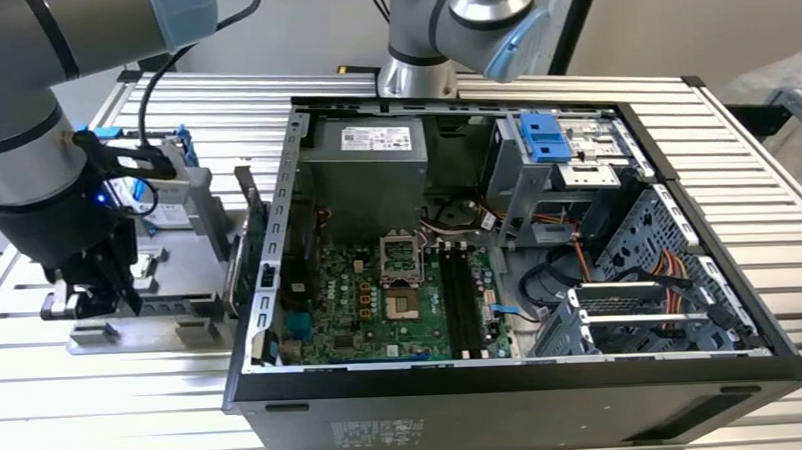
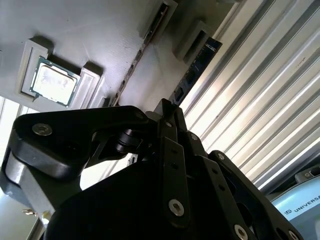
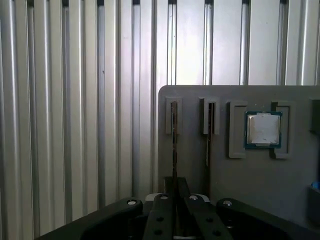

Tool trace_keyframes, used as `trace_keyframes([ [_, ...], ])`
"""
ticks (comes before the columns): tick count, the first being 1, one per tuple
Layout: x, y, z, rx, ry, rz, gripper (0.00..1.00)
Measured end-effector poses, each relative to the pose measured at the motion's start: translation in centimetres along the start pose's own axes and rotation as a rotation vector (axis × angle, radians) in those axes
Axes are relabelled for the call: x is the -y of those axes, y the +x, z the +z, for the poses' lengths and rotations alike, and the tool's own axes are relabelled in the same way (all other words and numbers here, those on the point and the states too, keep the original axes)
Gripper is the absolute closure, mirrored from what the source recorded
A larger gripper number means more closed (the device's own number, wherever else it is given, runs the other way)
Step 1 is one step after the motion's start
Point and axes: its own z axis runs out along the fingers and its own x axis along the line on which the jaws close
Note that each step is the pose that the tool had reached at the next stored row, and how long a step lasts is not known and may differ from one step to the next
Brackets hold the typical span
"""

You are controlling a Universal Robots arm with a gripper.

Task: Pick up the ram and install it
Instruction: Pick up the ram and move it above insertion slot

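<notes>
In the first wrist view the ram (image 3: 174, 135), judged light, stiff yet fragile, is seen edge-on in the grey holder (image 3: 240, 200) at lower centre, pinched across its flat faces between the fingers (image 3: 183, 191) of the gripper (image 3: 174, 183).

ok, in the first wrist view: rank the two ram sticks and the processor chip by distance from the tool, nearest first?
1. Ram stick, standing in the slot in line with the tool.
2. Second ram stick, in the neighbouring slot.
3. Processor chip, in its pocket beyond the second stick.
</notes>
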Motion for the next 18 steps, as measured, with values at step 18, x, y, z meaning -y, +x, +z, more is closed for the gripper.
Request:
trace_keyframes([
  [18, -0.01, 0.07, -1.32, 0.0000, 0.0000, 0.000, 1.00],
])
